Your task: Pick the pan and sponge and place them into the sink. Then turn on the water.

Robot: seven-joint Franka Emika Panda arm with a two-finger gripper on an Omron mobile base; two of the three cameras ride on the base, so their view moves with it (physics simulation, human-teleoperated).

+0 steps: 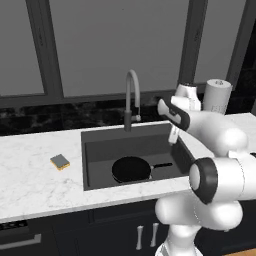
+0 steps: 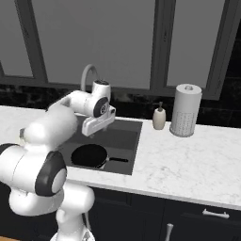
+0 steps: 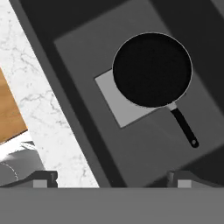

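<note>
The black pan [image 1: 131, 169] lies flat on the floor of the dark sink [image 1: 100, 150], its handle [image 1: 162, 165] pointing right. In the hand view the pan [image 3: 152, 69] rests partly on a light-grey square plate [image 3: 124, 105]. The sponge [image 1: 60, 161], grey over yellow, sits on the white counter left of the sink. My gripper [image 1: 173, 136] hangs over the right part of the sink [image 2: 124, 136], above the pan [image 2: 89, 156] and apart from it. It is open, with nothing between its fingertips [image 3: 43, 178]. No water shows under the faucet [image 1: 131, 97].
A paper towel roll [image 2: 186, 110] and a soap bottle [image 2: 159, 117] stand on the counter right of the sink, against the dark backsplash. The arched faucet [image 2: 89, 73] rises behind the basin, close to my hand. Windows run along the back.
</note>
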